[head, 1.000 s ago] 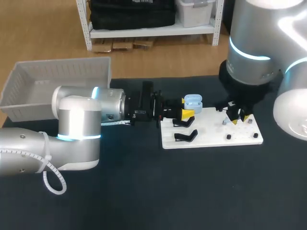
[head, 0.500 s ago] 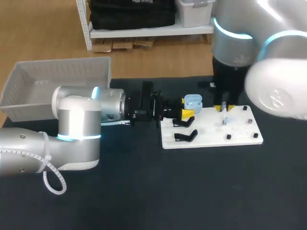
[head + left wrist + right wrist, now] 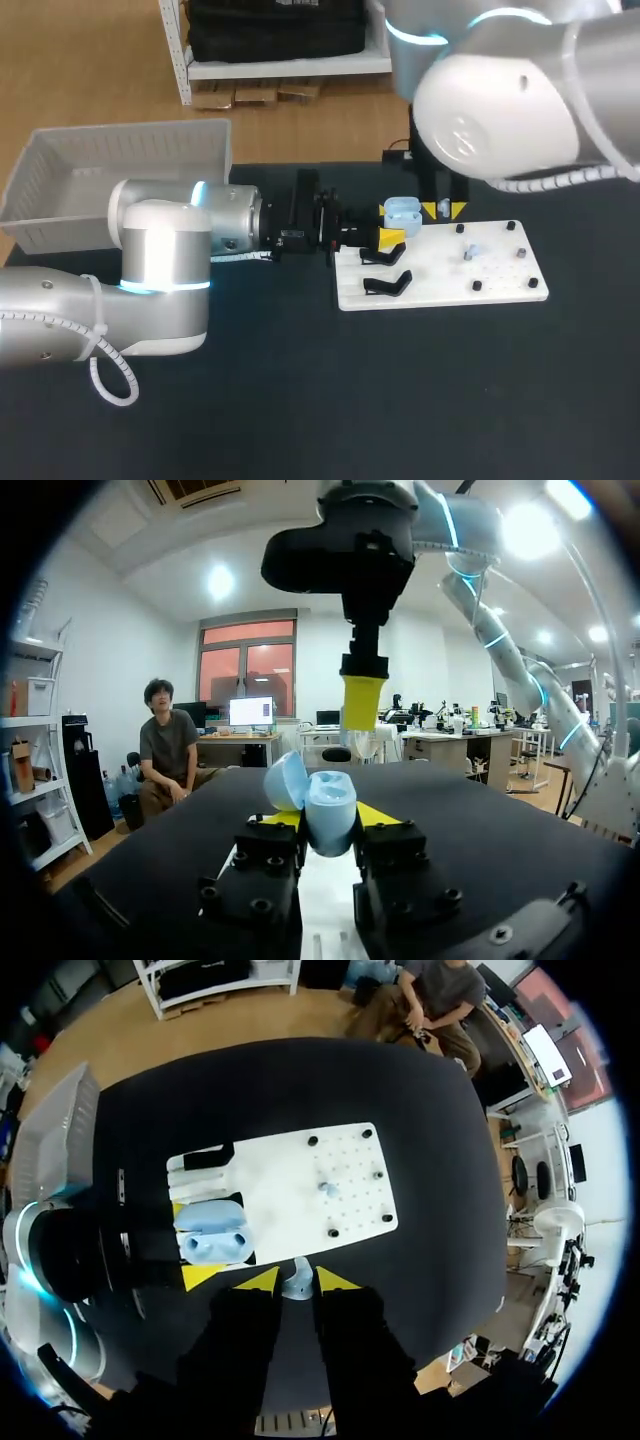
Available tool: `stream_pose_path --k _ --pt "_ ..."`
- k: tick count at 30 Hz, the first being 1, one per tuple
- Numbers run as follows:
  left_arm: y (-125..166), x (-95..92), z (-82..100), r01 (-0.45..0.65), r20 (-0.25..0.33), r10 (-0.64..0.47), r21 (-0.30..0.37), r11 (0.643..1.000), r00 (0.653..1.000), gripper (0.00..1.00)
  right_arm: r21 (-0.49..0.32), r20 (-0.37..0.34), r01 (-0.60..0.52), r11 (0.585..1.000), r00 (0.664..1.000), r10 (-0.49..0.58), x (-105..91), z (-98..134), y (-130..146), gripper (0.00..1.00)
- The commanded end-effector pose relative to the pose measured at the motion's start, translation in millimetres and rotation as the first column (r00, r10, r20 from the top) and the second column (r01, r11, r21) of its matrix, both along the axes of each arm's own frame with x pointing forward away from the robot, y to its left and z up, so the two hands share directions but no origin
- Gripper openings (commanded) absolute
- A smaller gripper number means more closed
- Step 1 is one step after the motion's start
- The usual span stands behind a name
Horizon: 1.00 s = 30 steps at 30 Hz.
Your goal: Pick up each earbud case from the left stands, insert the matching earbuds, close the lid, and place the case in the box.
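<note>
One open case (image 3: 403,211) clasped in left gripper (image 3: 327,820), one earbud (image 3: 297,1285) clasped in right gripper (image 3: 443,210), one loose earbud (image 3: 470,250) on board (image 3: 440,287)

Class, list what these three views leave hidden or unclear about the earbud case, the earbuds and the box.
- Head view: the held earbud in the right gripper is too small to make out.
- Left wrist view: the inside of the case is hidden by its own shell.
- Head view: the near floor of the box is hidden by its front wall.

Left pincer (image 3: 392,238) clamped, right pincer (image 3: 443,210) — pinched, raised
</note>
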<state>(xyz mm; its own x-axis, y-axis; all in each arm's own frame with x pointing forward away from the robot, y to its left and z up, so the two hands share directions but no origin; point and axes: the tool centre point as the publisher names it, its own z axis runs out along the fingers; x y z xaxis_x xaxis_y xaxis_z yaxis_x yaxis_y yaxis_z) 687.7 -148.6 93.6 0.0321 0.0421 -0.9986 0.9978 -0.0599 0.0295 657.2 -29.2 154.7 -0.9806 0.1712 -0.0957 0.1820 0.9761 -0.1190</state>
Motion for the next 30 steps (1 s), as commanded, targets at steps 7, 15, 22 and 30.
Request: stream_pose_path --k 7,15,22,30 --pt "0 -2.0 -0.8 -0.007 0.004 0.007 -0.003 1.000 1.000 0.00 -0.002 -0.010 0.002 1.000 1.000 -0.002 1.6 2 1 0.00" --pt "0 -2.0 -0.8 -0.007 0.004 0.007 -0.003 1.000 1.000 0.00 0.034 -0.010 0.252 0.967 0.968 -0.251 9.4 8 25 0.00" --pt "0 -2.0 -0.8 -0.007 0.004 0.007 -0.003 1.000 1.000 0.00 0.101 -0.050 0.322 0.941 0.947 -0.318 15.2 5 35 0.00" --pt "0 -2.0 -0.8 -0.007 0.004 0.007 -0.003 1.000 1.000 0.00 0.130 -0.055 0.328 0.936 0.945 -0.324 15.9 3 36 0.00"
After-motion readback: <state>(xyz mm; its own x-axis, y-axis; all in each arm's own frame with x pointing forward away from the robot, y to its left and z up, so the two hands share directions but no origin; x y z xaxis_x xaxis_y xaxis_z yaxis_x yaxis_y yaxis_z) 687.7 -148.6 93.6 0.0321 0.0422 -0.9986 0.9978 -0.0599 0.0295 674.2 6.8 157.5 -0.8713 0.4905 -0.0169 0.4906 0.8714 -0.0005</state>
